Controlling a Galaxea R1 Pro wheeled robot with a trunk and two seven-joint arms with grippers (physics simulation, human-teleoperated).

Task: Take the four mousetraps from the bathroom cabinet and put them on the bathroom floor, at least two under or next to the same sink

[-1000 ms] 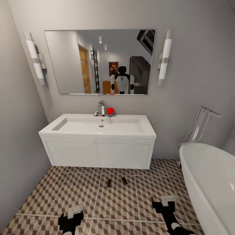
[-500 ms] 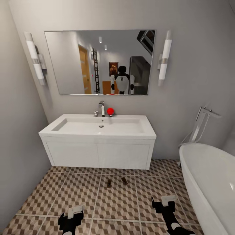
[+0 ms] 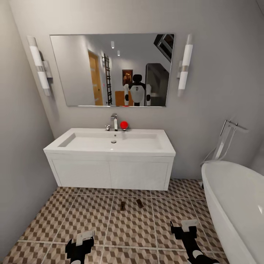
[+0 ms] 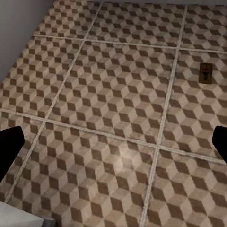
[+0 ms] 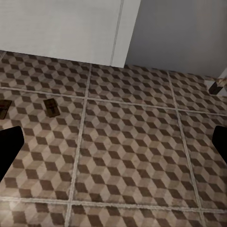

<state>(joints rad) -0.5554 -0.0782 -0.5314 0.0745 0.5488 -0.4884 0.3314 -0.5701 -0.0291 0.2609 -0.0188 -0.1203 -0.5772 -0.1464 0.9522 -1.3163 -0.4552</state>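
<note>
Two small dark brown mousetraps lie on the cube-patterned bathroom floor just in front of the white vanity, one left of the other. Above them sits the wide white sink with its chrome tap. The right wrist view catches both traps, one in full and one at the frame edge; the left wrist view has a single trap. My left gripper and right gripper hang low over the tiles, both open and holding nothing. The cabinet is in view.
A white oval bathtub with a chrome floor tap fills the right side. Grey walls close the left and back. A mirror above the vanity reflects the robot and an orange door. A red ball sits by the tap.
</note>
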